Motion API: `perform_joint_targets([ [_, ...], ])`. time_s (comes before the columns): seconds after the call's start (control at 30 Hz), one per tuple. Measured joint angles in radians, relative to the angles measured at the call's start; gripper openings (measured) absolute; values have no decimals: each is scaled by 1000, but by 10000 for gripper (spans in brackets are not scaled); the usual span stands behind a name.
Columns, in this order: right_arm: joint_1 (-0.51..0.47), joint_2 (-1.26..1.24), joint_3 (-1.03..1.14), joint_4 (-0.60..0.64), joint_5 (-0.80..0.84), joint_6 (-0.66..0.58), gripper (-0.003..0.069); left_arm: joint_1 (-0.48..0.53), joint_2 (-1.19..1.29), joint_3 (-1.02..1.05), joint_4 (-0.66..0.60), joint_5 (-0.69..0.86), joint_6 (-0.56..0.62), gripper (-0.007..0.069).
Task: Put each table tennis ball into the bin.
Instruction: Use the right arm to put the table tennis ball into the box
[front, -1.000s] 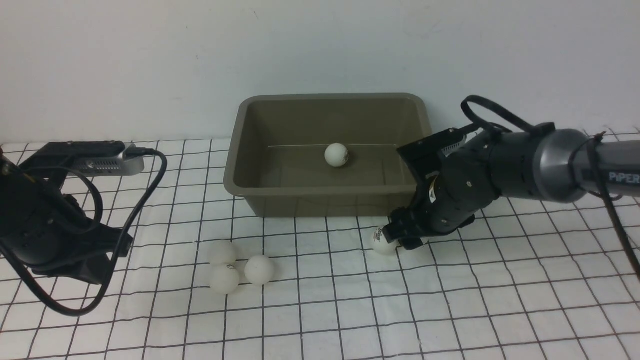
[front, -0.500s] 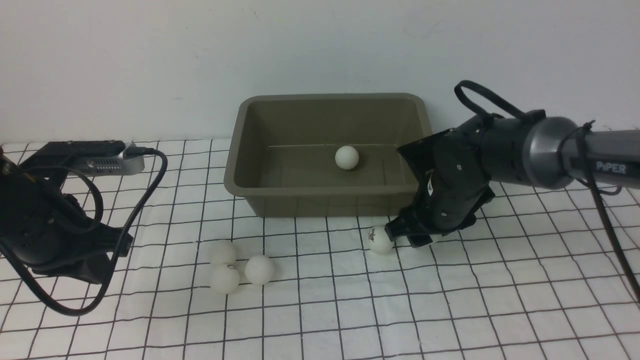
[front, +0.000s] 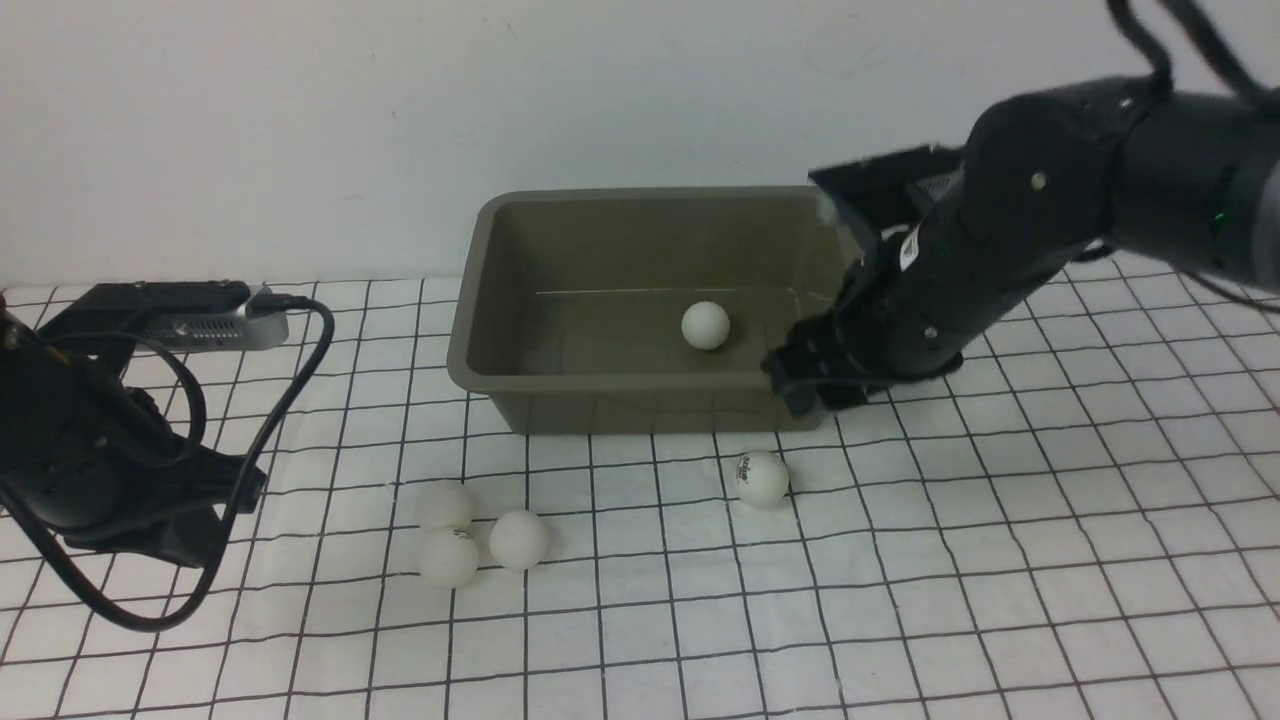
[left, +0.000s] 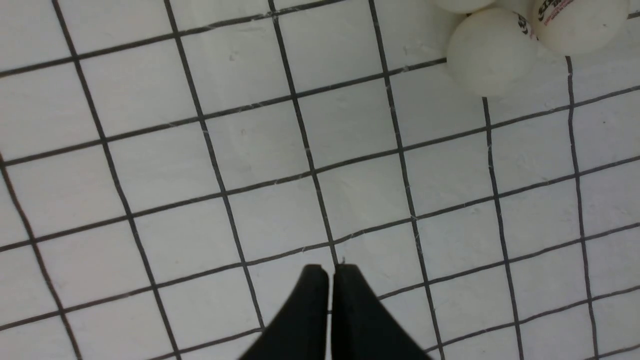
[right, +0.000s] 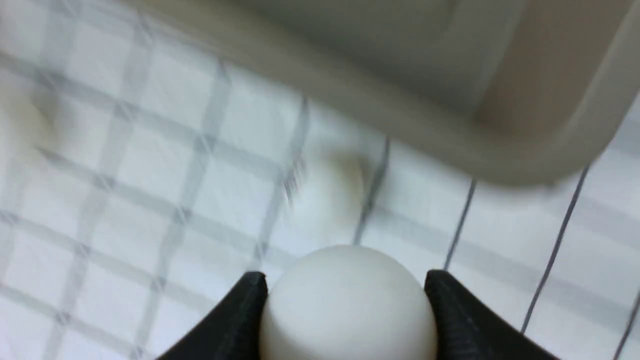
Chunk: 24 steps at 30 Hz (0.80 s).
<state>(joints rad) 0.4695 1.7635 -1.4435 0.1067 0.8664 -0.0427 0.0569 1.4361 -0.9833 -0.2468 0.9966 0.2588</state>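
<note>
The right gripper (right: 345, 280) is clamped on a white table tennis ball (right: 346, 312), with one black fingertip (right: 247, 300) pressed to each side of it, so the jaws stand apart only by the width of the ball. In the front view this gripper hangs above the checked cloth (front: 900, 600) at the near right corner of the bin (front: 640, 408), about level with its rim, and the gripped ball is hidden there behind the fingers. Below the right gripper and a little toward the robot, a logo ball (front: 762, 478) with a dark print lies on the cloth, apart from the fingers; the right wrist view shows it only as a blur beyond the fingertips. To that gripper's left, inside the bin, a lone ball (front: 706, 325) rests on the floor of the tub, away from its walls. The left gripper (left: 330, 280) has its two fingers pressed together with nothing between them, and it hovers over bare cloth. Ahead of its tips and off to one side, well apart from them, sits a cluster of three balls (front: 449, 557) bunched close together on the cloth; from the front they lie between the two arms, nearer the left gripper than the right
</note>
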Motion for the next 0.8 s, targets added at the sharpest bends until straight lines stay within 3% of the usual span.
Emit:
perform_joint_targets([
  [0.17, 0, 42, -125, -63, -96, -4, 358, 0, 0, 0, 0, -6, 0, -3],
  [0.5, -2, 333, -360, -85, -36, -4, 362, 0, 0, 0, 0, -6, 0, -3],
  [0.7, -2, 373, -398, -84, -7, 0, 461, 0, 0, 0, 0, -6, 0, -3],
  [0.8, -2, 373, -455, -88, 82, 0, 481, 0, 0, 0, 0, -6, 0, -3],
])
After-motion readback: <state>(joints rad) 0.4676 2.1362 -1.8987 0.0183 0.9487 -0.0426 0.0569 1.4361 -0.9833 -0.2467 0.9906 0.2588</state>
